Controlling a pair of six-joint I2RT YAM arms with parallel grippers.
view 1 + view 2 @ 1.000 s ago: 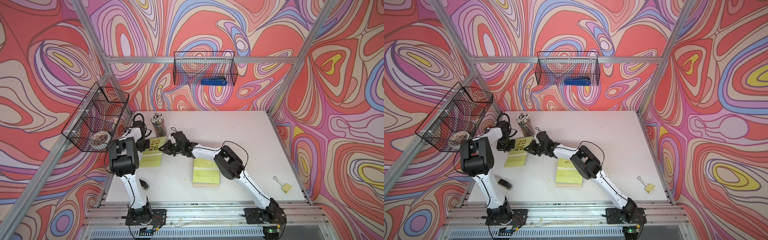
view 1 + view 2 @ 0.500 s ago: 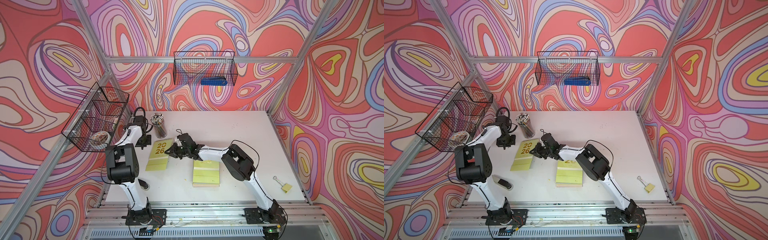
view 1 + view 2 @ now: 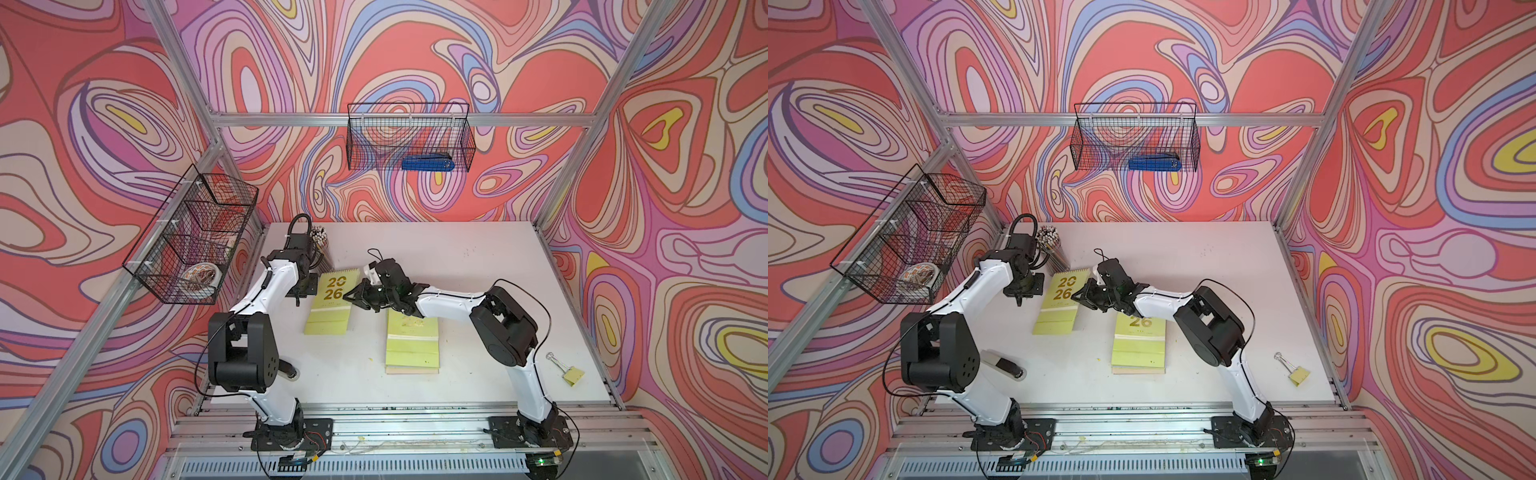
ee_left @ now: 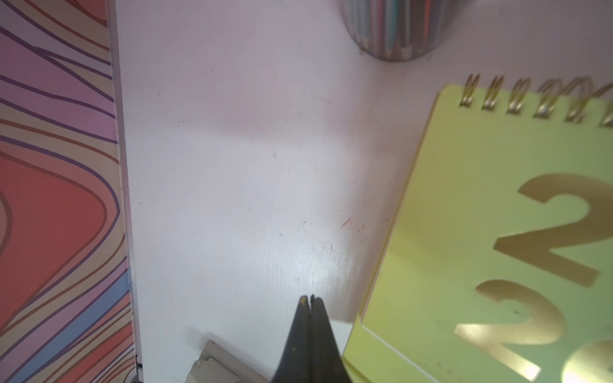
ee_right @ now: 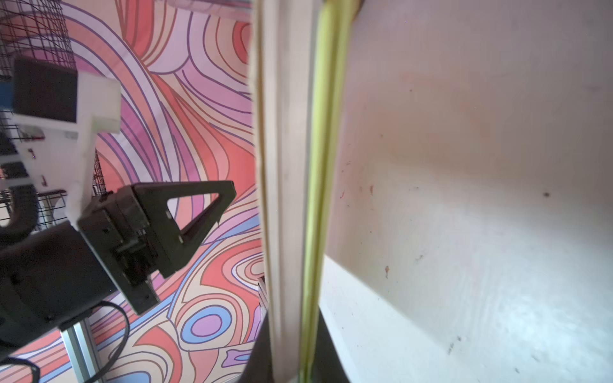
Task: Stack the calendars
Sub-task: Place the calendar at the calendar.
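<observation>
A yellow-green calendar [image 3: 332, 299] [image 3: 1061, 303] with a gold "2026" cover is at the table's left middle. My right gripper [image 3: 353, 296] [image 3: 1079, 296] [image 5: 295, 338] is shut on its right edge, which shows end-on in the right wrist view as the calendar's edge [image 5: 321, 165], raised off the table. My left gripper [image 3: 298, 297] [image 3: 1018, 298] [image 4: 310, 298] is shut and empty, just left of that calendar [image 4: 497, 248], over bare table. A stack of calendars [image 3: 411, 345] [image 3: 1138, 345], yellow-green on top, lies to the right, partly under my right wrist.
A cup of pencils [image 3: 318, 239] [image 4: 398, 30] stands behind the held calendar. A grey stapler [image 3: 286, 370] [image 3: 1003, 363] lies front left by my left arm. A binder clip [image 3: 571, 374] lies at the front right. Wire baskets hang on the back wall [image 3: 409, 137] and the left wall [image 3: 191, 237].
The right gripper has drawn the calendar to the right, toward the stack. The left gripper has come off the calendar's left edge and the left arm has shifted.
</observation>
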